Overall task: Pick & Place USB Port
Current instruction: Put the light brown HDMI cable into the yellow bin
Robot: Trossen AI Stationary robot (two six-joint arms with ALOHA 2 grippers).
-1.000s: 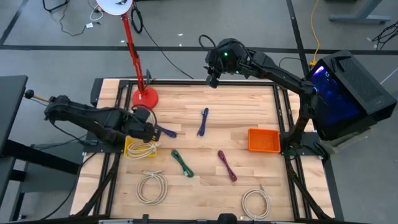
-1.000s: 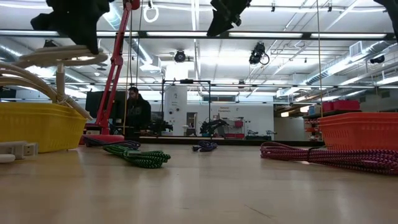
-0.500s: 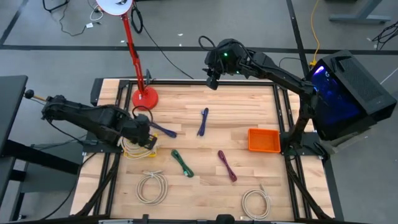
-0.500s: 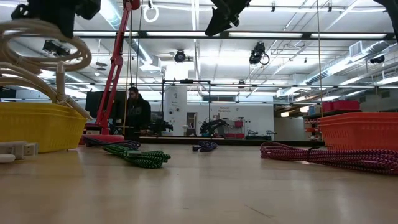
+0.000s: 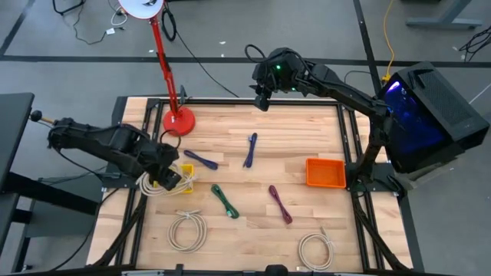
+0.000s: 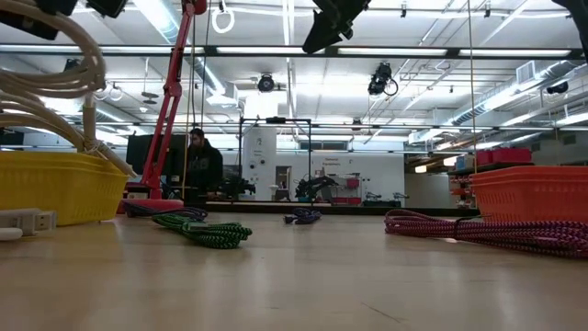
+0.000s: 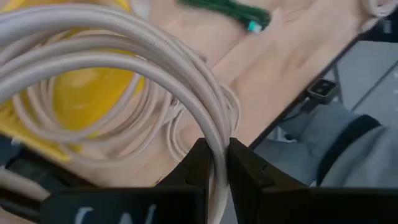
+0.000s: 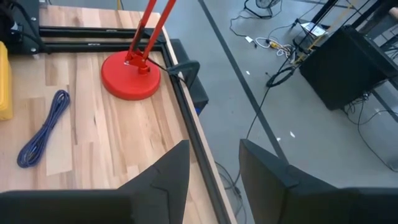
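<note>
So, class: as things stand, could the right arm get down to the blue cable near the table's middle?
Probably yes. The right gripper hangs open and empty over the far edge, the blue cable lies alone on bare wood just in front of it, and the left gripper is busy with the white cable.

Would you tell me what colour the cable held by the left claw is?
The cable is cream-white, clearest in the left wrist view.

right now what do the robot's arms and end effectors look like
Both arms are dark, jointed links with black cabling. The left end effector has two flat black fingers above a white-lettered label. The right end effector has matching angular black fingers; a green light glows on its wrist.
</note>
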